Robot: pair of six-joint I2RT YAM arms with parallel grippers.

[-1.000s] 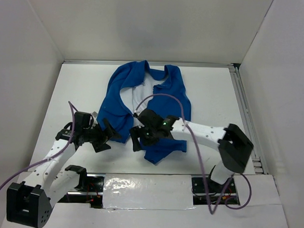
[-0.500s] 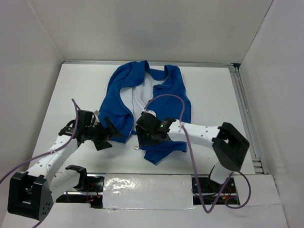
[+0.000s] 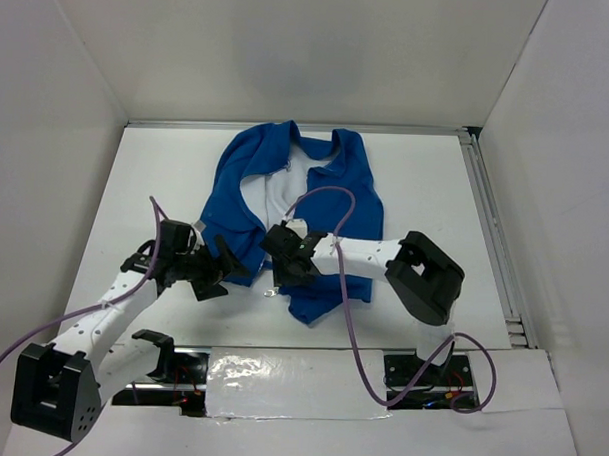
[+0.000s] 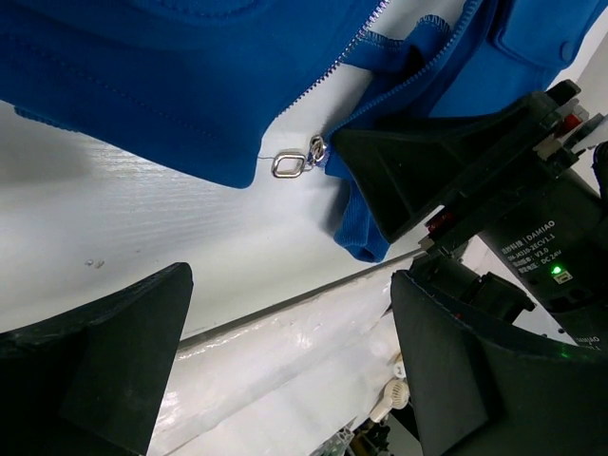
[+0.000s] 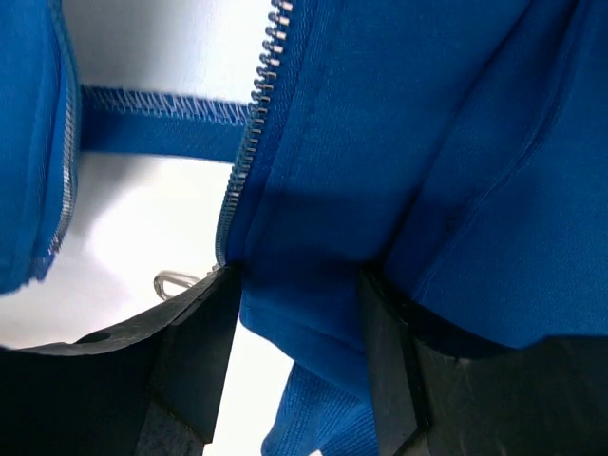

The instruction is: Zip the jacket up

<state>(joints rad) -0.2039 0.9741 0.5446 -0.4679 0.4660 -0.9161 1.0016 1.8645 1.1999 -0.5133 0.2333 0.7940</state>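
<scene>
White tabletop point(image 3: 136, 182) fills the overhead view; the right gripper point(image 5: 294, 313) is closing on the jacket point(image 3: 230, 200) hem beside the zipper point(image 5: 249, 142) bottom, centre frame. Just left, the left gripper point(image 4: 290, 285) hovers with fingers spread wide, near the ring pull point(image 4: 289, 164).

Left wrist view: jacket point(image 4: 171, 85) cropped at top and sides; hem corner masked behind right fingers point(image 4: 418, 180); left fingers point(image 4: 95, 361) blurred and cut off at lower edge. Right wrist view: pull point(image 5: 176, 282) half covered by a finger; jacket cropped on every side. Top view: hem partly hidden under right fingers; pull small but visible.
</scene>
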